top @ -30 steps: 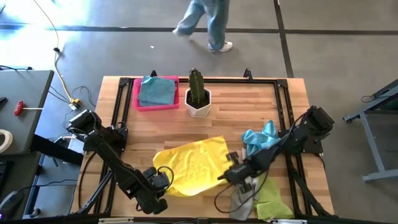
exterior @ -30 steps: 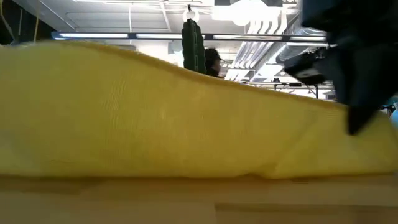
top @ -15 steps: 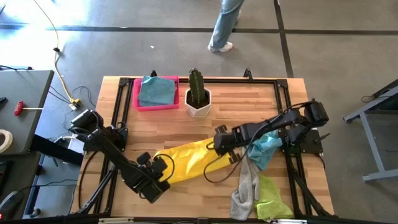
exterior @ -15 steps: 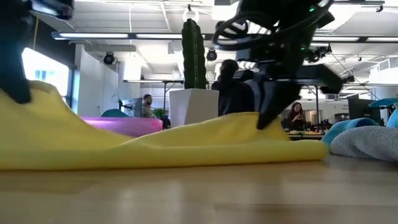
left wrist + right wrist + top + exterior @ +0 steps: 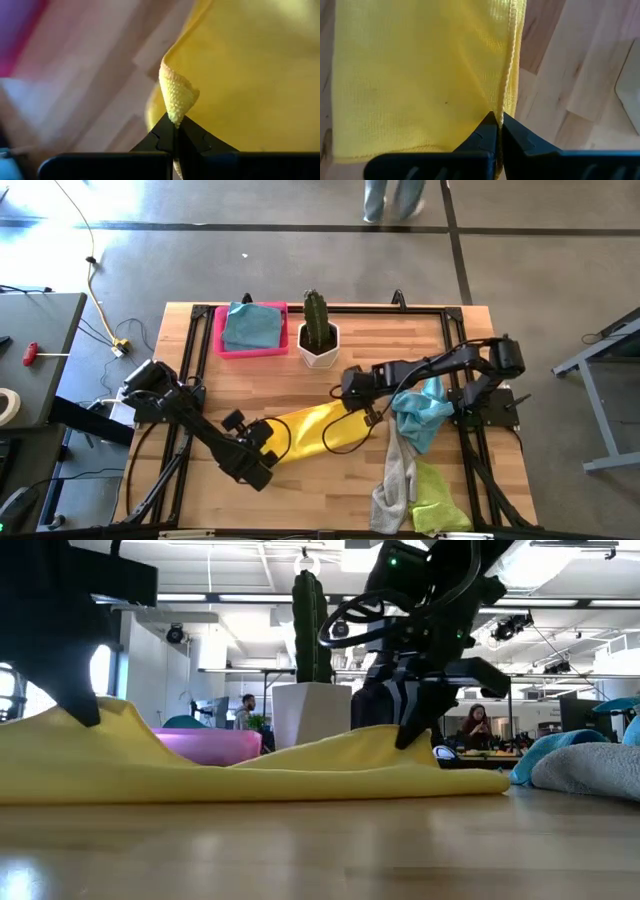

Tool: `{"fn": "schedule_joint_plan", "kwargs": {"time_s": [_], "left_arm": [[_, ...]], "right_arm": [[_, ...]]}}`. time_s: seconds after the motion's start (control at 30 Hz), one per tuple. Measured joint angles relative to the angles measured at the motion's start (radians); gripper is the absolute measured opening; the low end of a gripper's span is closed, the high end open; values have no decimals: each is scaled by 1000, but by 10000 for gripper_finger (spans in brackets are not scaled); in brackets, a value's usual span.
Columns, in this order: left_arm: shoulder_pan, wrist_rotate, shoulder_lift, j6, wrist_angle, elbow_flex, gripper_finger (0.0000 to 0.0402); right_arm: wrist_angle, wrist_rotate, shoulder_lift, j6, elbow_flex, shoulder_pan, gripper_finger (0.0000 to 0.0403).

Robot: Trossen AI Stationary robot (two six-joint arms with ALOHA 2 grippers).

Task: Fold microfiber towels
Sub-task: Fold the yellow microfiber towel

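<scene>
A yellow microfiber towel lies as a narrow folded band across the middle of the table. My left gripper is shut on its left end and my right gripper on its right end. In the low view both ends rise to the grippers, while the towel's middle rests on the wood. A light blue towel, a grey one and a lime green one lie heaped at the right. My left gripper pinches a bunched corner of the yellow towel between its two fingers, slanting down from above. That end is raised off the table and the cloth falls slack from it. My right gripper pinches the towel's hemmed edge between its two fingers, pointing steeply down. That end is lifted a little above the wood and the cloth slopes slack down to the table.
A pink tray holding a folded blue towel stands at the far left, with a potted cactus beside it. Black rails frame the table. Bare wood shows along the near side.
Both grippers have carried the towel's near edge toward the far edge, the right one farther and a little leftward. The towel, spread out flat a second ago, is now folded over into a narrow band. Both stayed shut.
</scene>
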Motion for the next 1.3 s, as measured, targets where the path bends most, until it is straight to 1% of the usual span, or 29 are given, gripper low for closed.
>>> {"fn": "schedule_joint_plan", "kwargs": {"time_s": [0.17,0.33,0.57,0.73,0.83,0.93,1.03,1.13,1.23,1.3], "left_arm": [[24,8,19,-24,-80,0,0],[50,8,37,2,-79,1,0],[82,24,67,8,-105,0,0],[83,26,64,5,-136,0,0],[84,34,64,33,-126,0,0],[84,34,64,34,-123,0,4],[86,36,64,20,-124,0,17],[97,66,64,19,-128,0,43],[111,88,64,33,-139,0,81],[119,90,64,45,-157,0,109]], "right_arm": [[25,-4,53,-3,0,-32,3],[37,-3,98,-1,0,-48,3],[46,-3,92,0,4,-49,3],[23,-3,92,-1,18,-49,3],[29,-3,91,-1,22,-50,3],[24,-3,91,-33,22,-54,4],[19,26,91,-44,22,-54,21],[3,61,91,-33,22,-54,59],[-19,91,91,36,22,-54,102],[-57,129,91,112,25,-51,125]]}}
